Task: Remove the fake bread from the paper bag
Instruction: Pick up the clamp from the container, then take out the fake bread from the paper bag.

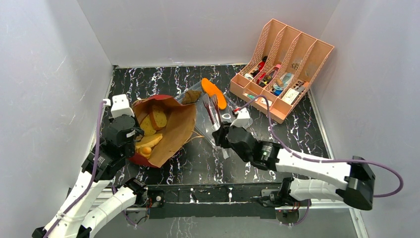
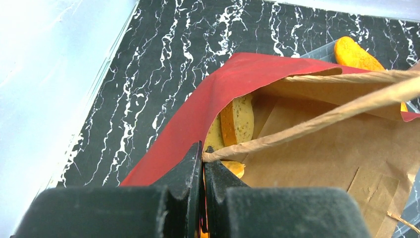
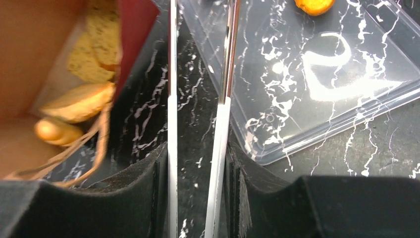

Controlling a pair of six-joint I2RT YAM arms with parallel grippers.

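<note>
From above, the red paper bag (image 1: pixel 173 129) lies on its side on the black marbled desk (image 1: pixel 297 134), its mouth turned toward the clear plastic tray (image 1: pixel 204 126). The left hand (image 1: pixel 132 136) grips at the bag's near rim, apparently to pin it and hold the mouth open. Several tan bread slices (image 1: pixel 154 118) lie inside the bag. An orange loaf (image 1: pixel 214 92) and a dark brown lump (image 1: pixel 190 96) sit in the tray, so the job looks partly done. The right hand (image 1: pixel 220 133) holds metal tongs (image 1: pixel 212 108) over the tray, and a pink slotted organizer (image 1: pixel 292 54) of small items stands at the far right. In the left wrist view, the left hand's jaws are fully closed on the bag's twisted loop handle (image 2: pixel 307 121). That lifts the red wall and shows an upright slice (image 2: pixel 237 121) against the brown lining. In the right wrist view, the right hand is partly closed around the tongs' two steel arms (image 3: pixel 224 99), which stay apart and empty. They point between the bag's mouth, where rounded pieces (image 3: pixel 81 101) show, and the tray's corner (image 3: pixel 322 119), probably lined up to reach in for the next piece.
</note>
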